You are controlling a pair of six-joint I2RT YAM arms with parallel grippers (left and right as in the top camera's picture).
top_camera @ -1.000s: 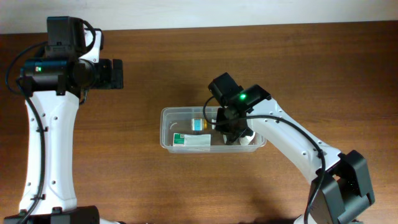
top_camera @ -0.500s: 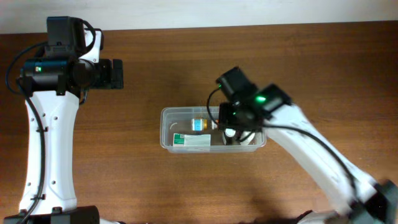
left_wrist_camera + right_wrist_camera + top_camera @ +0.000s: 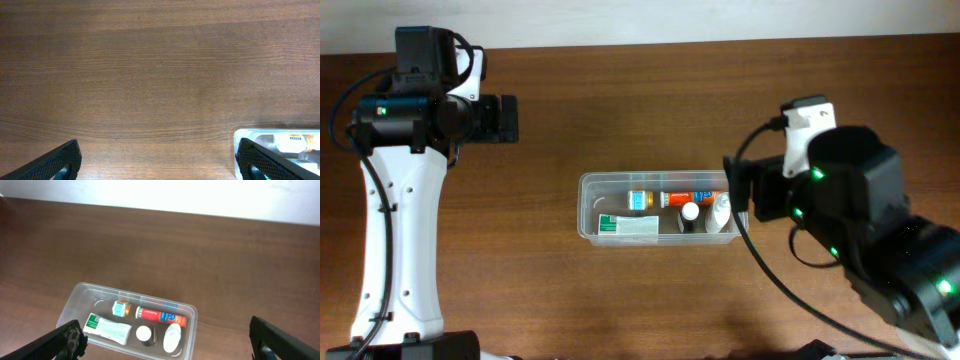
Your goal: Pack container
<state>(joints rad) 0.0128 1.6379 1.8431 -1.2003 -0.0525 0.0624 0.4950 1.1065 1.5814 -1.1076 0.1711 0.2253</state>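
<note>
The clear container (image 3: pixel 586 208) sits mid-table. Inside lie a green-and-white tube (image 3: pixel 627 227), a small amber bottle (image 3: pixel 638 200), an orange-red tube (image 3: pixel 692 198), a dark bottle with a white cap (image 3: pixel 689 213) and a white bottle (image 3: pixel 722 211). My right gripper (image 3: pixel 165 330) hangs open high above the container (image 3: pixel 80 296), nothing between its fingers. Its arm (image 3: pixel 840 200) looms large at the right of the overhead view. My left gripper (image 3: pixel 157 152) is open over bare wood at the far left (image 3: pixel 506 118). A corner of the container (image 3: pixel 250 134) shows by its right finger.
Brown wooden table (image 3: pixel 620 110) all round the container. A white wall or edge (image 3: pixel 175 195) runs along the far side of the table. The left arm's white link (image 3: pixel 400 230) runs down the left side.
My right gripper has opened and risen up and to the right, out of the container. The white bottle now lies in the container's right end. The left arm has not moved.
</note>
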